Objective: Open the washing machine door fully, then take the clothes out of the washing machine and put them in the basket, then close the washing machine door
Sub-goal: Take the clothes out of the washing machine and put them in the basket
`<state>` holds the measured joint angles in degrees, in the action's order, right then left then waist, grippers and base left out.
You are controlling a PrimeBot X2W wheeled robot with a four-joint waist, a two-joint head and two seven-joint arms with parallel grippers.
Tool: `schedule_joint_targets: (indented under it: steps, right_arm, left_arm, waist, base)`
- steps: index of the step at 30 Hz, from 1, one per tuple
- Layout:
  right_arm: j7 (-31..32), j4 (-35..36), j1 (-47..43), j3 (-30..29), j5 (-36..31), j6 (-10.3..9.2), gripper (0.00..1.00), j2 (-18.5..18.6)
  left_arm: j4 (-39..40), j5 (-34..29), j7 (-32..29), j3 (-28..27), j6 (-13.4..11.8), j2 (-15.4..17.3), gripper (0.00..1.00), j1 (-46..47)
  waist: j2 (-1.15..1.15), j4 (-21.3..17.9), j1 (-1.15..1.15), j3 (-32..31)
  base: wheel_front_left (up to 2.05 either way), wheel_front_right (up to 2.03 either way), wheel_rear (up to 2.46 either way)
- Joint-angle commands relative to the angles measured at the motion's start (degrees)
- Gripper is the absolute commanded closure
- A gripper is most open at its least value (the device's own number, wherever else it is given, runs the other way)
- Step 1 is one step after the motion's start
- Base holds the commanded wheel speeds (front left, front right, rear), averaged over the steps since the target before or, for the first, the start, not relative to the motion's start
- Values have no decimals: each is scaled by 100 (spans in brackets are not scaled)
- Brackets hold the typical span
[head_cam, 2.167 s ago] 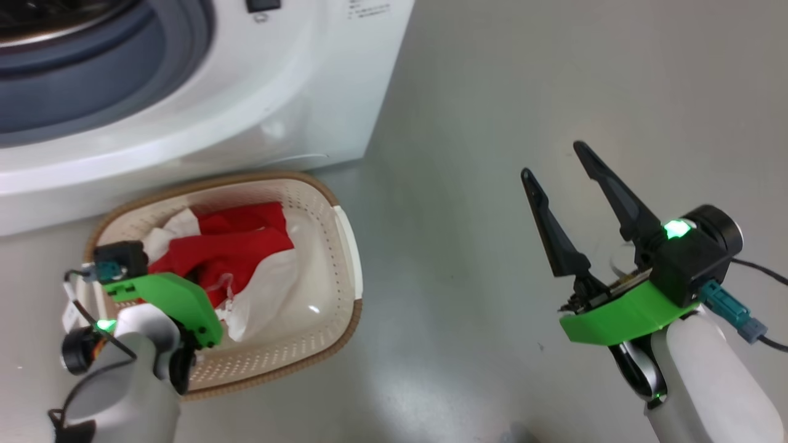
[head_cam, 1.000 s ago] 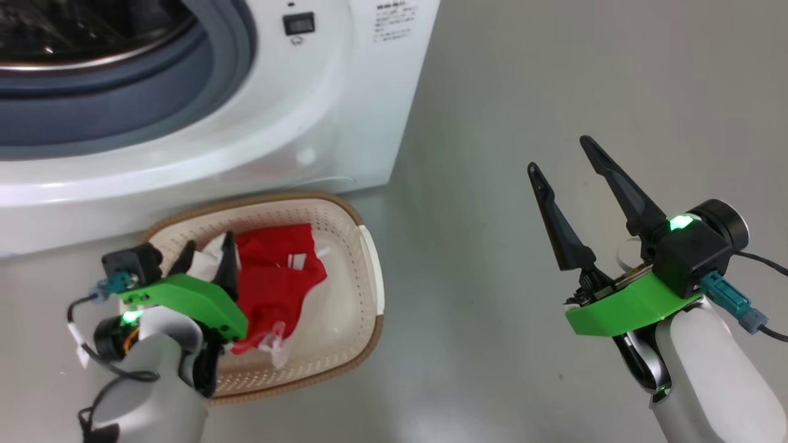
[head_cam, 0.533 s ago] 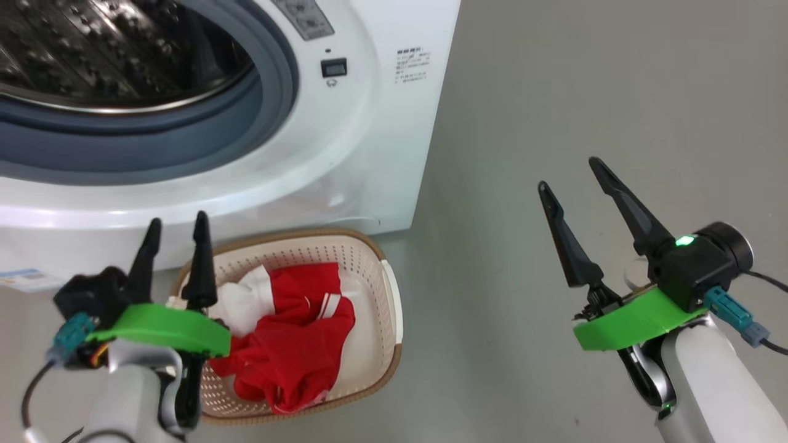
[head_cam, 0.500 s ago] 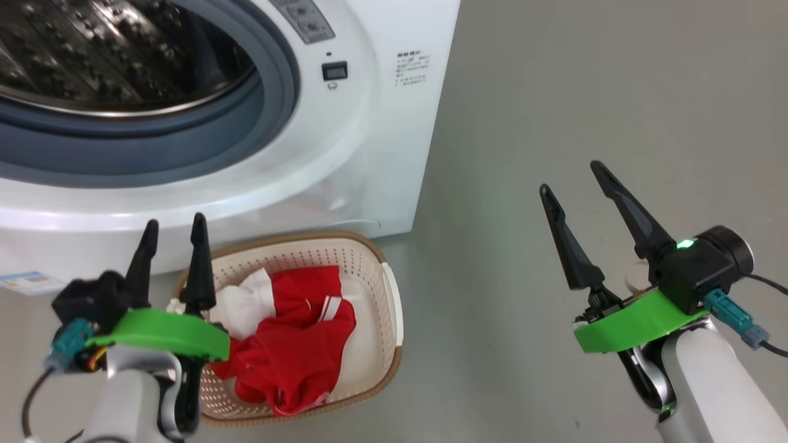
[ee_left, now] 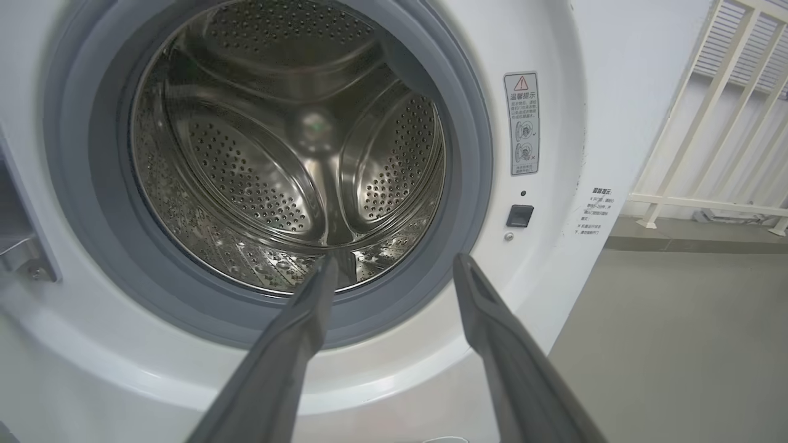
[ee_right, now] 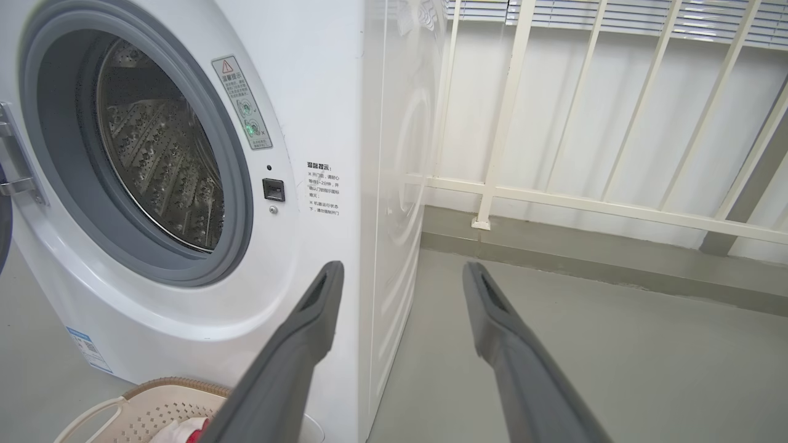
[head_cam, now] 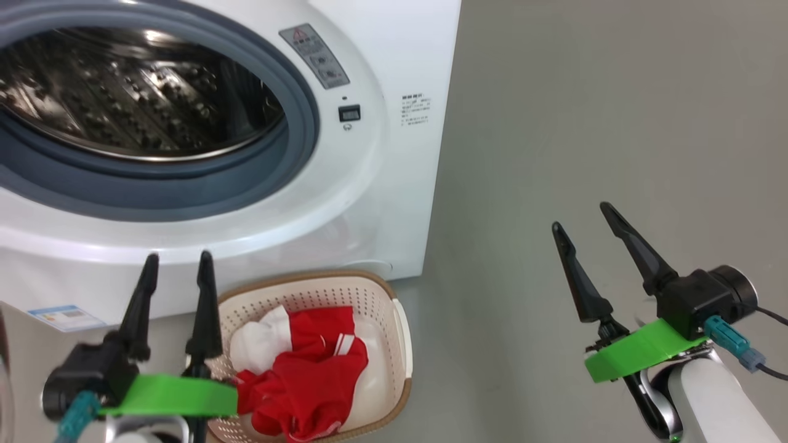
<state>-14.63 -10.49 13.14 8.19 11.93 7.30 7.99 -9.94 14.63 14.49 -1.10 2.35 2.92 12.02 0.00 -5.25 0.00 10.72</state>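
The washing machine (head_cam: 381, 184) stands open, and its steel drum (ee_left: 289, 154) looks empty. A dark sliver at the left edge of the right wrist view is the washing machine door (ee_right: 2, 227); the rest is out of view. The basket (head_cam: 394, 301) sits on the floor against the machine's front, with red and white clothes (head_cam: 308, 369) piled in it. My left gripper (head_cam: 178, 258) is open and empty, left of the basket, pointing at the drum opening (ee_left: 397, 261). My right gripper (head_cam: 582, 216) is open and empty over bare floor, right of the machine (ee_right: 401, 269).
Grey floor (head_cam: 585, 123) stretches to the right of the machine. A white railing (ee_right: 554, 197) runs along the wall behind it. A door latch slot (head_cam: 349, 113) and a warning label sit right of the drum opening. A blue label (head_cam: 64, 315) is low on the front.
The head camera has tilted up, so everything sits lower in view. My left gripper has lifted out of the basket, empty, leaving the clothes there. The right gripper has moved up a little.
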Motion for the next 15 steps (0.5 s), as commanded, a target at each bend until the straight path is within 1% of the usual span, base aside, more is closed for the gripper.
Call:
schedule_joint_targets:
  steps: [1, 15]
  right_arm:
    - [-37, 103, -73, 57, -48, 19, 0, 59]
    - [-37, 130, -495, 28, -24, 19, 0, 131]
  left_arm:
    - [273, -112, 51, -220, -60, 108, 0, -150]
    - [663, -172, -13, -435, -222, 281, 0, -1010]
  waist:
    - [0, 53, 0, -182]
    - [0, 38, 0, -755]
  base:
    - [0, 0, 0]
    - [0, 0, 0]
